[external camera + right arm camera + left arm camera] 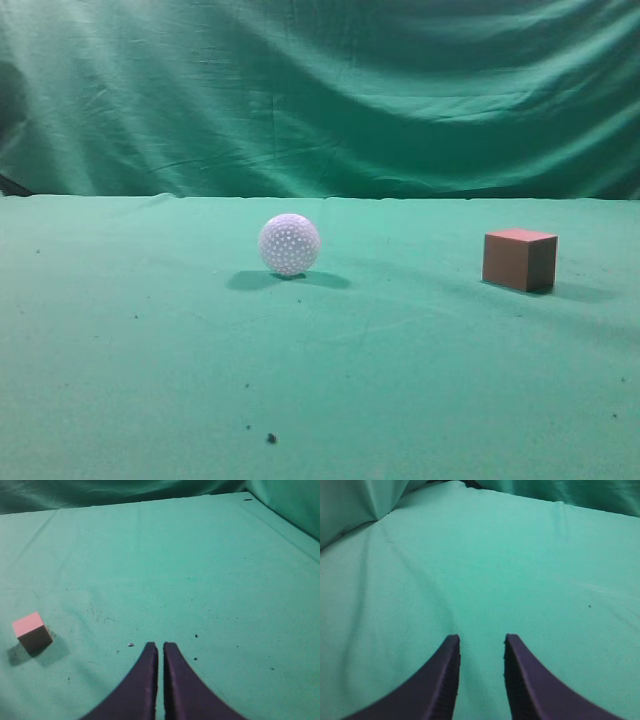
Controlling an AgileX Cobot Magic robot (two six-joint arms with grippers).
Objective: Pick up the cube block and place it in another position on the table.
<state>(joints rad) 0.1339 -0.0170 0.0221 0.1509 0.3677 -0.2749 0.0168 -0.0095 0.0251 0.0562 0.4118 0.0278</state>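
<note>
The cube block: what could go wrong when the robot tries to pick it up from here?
1. The right gripper has its jaws nearly together, and the cube block sits far to its left; approaching without opening would probably push the block away.
2. The white ball rests free on the table; a placement near it might set it rolling.
3. The left gripper sees only bare cloth, so it may not help.
</note>
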